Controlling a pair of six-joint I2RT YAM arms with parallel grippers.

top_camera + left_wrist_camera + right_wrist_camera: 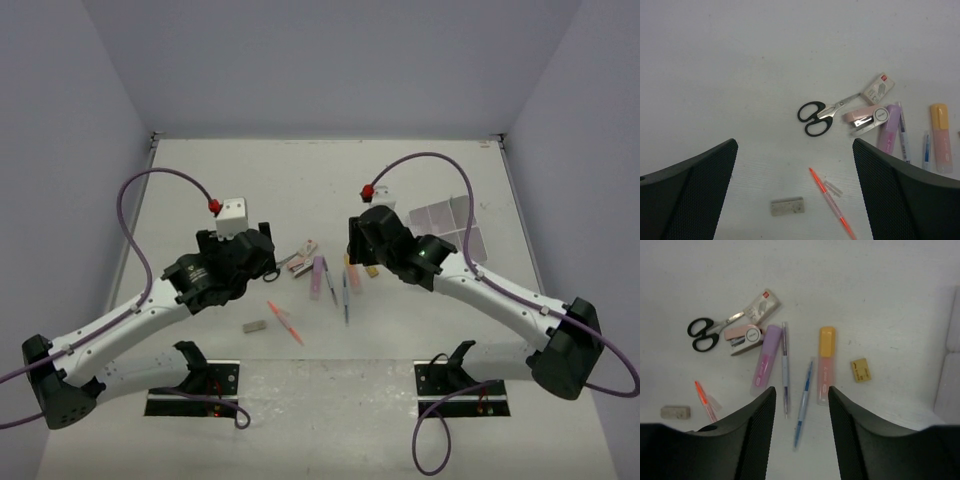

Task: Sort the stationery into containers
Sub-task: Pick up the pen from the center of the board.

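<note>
two hands are poised over scattered stationery, and nothing is gripped by either. on the left, the left hand [794, 165] is spread fully wide above the desk [740, 60], with a grey eraser [787, 206] and an orange pen [830, 202] seen below, between its fingers. further right, black scissors [815, 116], a pink stapler [866, 118] and a small grey box [878, 88] are grouped closely. a purple marker [766, 357], a thin white pen [785, 367], a blue pen [804, 400] and an orange marker [825, 365] lie side by side, with a tan eraser [860, 369] near them. the right hand [801, 400] is held part open and empty, directly over the blue pen. at the far right the white tray [440, 215] is set, apart from the items.

the picking step is judged to be in hand, with the sorting hardly begun. next, a descent onto the blue pen and a closing across its thin barrel would be called for, without the neighbouring pen being nudged.

part of the tray is hidden by the right arm, so its contents cannot be fully told. the box's print is too small to be read.
</note>
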